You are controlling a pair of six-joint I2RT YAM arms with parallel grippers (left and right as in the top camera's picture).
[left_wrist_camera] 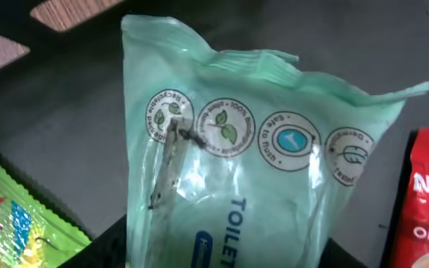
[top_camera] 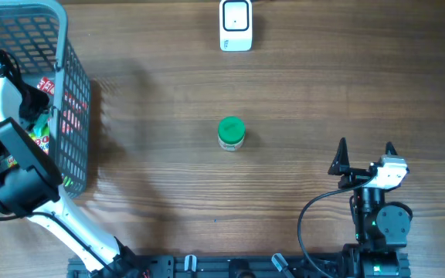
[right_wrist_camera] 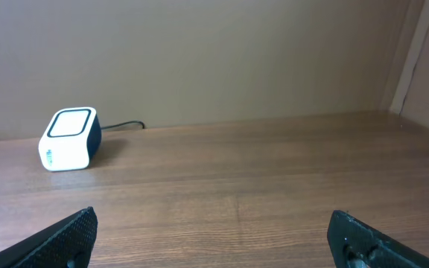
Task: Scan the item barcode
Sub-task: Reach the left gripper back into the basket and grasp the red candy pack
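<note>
Wipes pack (left_wrist_camera: 259, 171) close before left jaws, in basket (top_camera: 79, 131), grip unclear

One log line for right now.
left arm: in basket, at toilet wipes pack | right tool: open, empty | scanner: no item presented | scan: not yet done

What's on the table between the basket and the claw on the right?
A small green-lidded jar, roughly midway between the basket and the right gripper; the overhead view shows it.
</note>
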